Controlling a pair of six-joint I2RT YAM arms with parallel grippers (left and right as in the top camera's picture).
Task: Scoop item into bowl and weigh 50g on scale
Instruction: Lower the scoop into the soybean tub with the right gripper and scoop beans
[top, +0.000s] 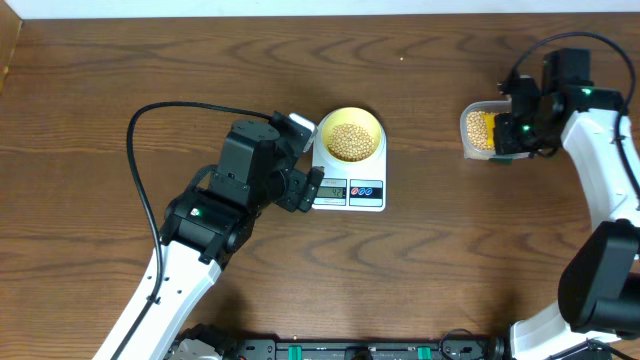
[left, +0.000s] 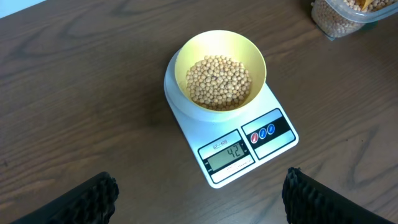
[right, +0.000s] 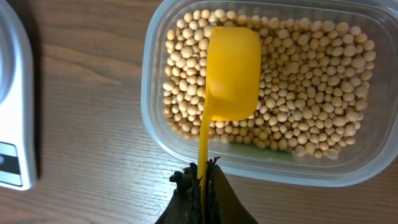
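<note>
The pale-yellow bowl (top: 349, 134) (left: 220, 73) holds tan beans (left: 219, 82) and sits on the white scale (top: 349, 185) (left: 267, 118). The scale's display (left: 228, 154) reads 42. My left gripper (top: 308, 189) (left: 202, 196) is open and empty, just left of the scale. My right gripper (top: 503, 133) (right: 202, 177) is shut on the handle of a yellow scoop (right: 232, 71). The scoop's empty cup hangs over the beans (right: 305, 81) in the clear plastic tub (top: 478, 130) (right: 152, 118).
The wooden table (top: 120, 60) reaches its far edge at the top of the overhead view. A black cable (top: 150, 115) loops from the left arm. The tub also shows at the top right of the left wrist view (left: 348, 15).
</note>
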